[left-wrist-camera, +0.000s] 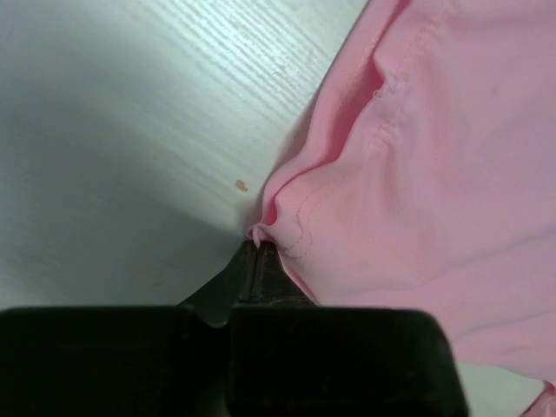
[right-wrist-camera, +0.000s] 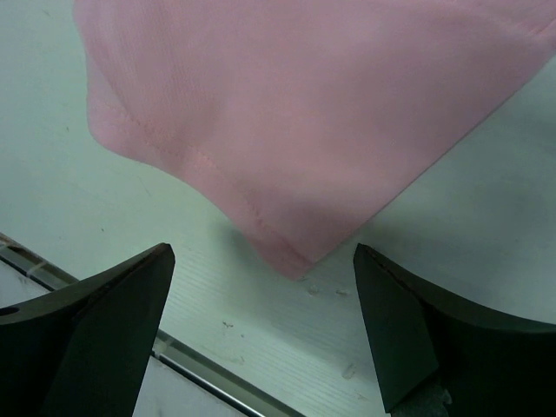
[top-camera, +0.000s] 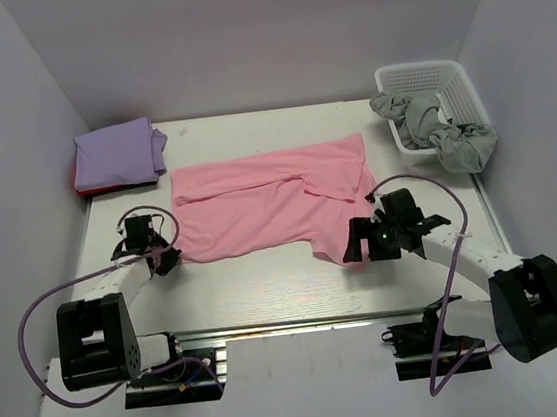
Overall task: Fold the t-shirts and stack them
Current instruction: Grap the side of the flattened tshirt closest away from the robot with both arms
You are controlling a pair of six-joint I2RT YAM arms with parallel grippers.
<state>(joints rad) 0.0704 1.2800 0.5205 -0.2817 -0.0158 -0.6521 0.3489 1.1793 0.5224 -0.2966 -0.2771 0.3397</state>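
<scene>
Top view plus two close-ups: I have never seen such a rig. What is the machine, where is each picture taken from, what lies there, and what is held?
Two robot arms are bolted at the near edge of a white table, each ending in a two-finger hand. The wide picture is from a fixed camera above and behind them; each close-up is from a camera on one wrist. A pink t-shirt lies spread in the middle. Far left sits a folded lavender t-shirt on red cloth. Far right, a white basket holds grey cloth. The left hand is shut, pinching the pink shirt's near left edge. The right hand is open and empty, hovering at the shirt's near right corner.
</scene>
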